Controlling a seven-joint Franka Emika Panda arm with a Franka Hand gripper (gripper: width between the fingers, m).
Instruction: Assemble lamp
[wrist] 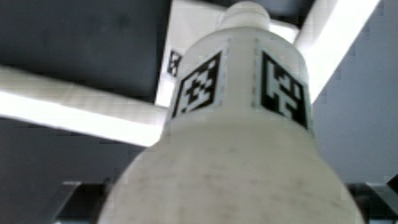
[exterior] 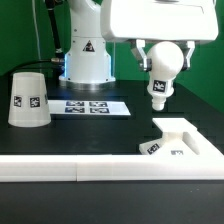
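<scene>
The fingers [exterior: 143,52] clamp the bulb [exterior: 161,80], neck down, in the air near the base [exterior: 185,140] at the exterior view's right; lowered off-centre, its neck could strike the base and tilt.

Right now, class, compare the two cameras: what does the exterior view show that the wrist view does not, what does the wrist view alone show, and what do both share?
Only the exterior view: the shade standing mouth down at the exterior view's left, the marker board, most of the base's outline, and the hand gripping the bulb above that base.

Only the wrist view: two tags side by side on the bulb's neck, seen close up.

Both: the bulb. The white bands behind it in the wrist view may be the base, but I cannot tell.
</scene>
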